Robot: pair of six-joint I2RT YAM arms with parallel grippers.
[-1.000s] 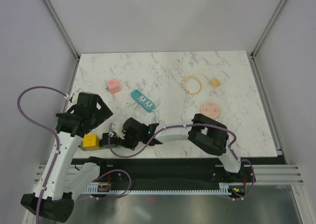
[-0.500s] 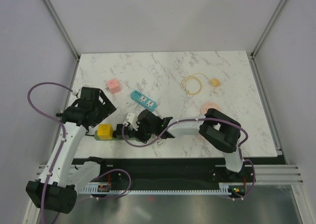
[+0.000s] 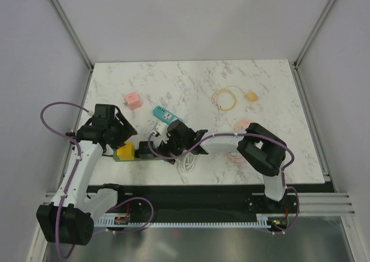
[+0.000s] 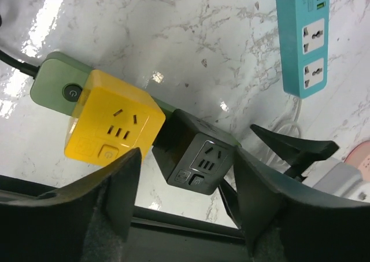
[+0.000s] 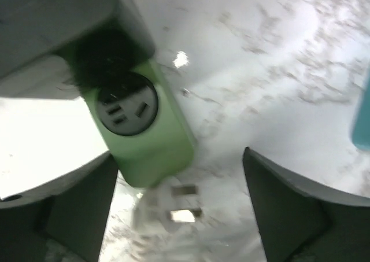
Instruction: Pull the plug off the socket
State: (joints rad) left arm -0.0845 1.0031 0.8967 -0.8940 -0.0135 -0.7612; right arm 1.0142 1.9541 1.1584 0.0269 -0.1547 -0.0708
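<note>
The table is bearing the work at its near-left part, where the yellow cube is sitting at 8 o'clock from the blue strip. The left wrist view is making plain what the top view crowds under black arm parts: the yellow cube and a black cube are sitting side by side on a green strip. Only the right wrist view is showing the strip's end socket bare. The white plug is lying blurred on the table at 5 o'clock from the socket, just off the strip's end. The left claw is hovering with jaws spread, gripping nothing. The right claw is standing wide, and the plug is lying loose between its jaws.
</note>
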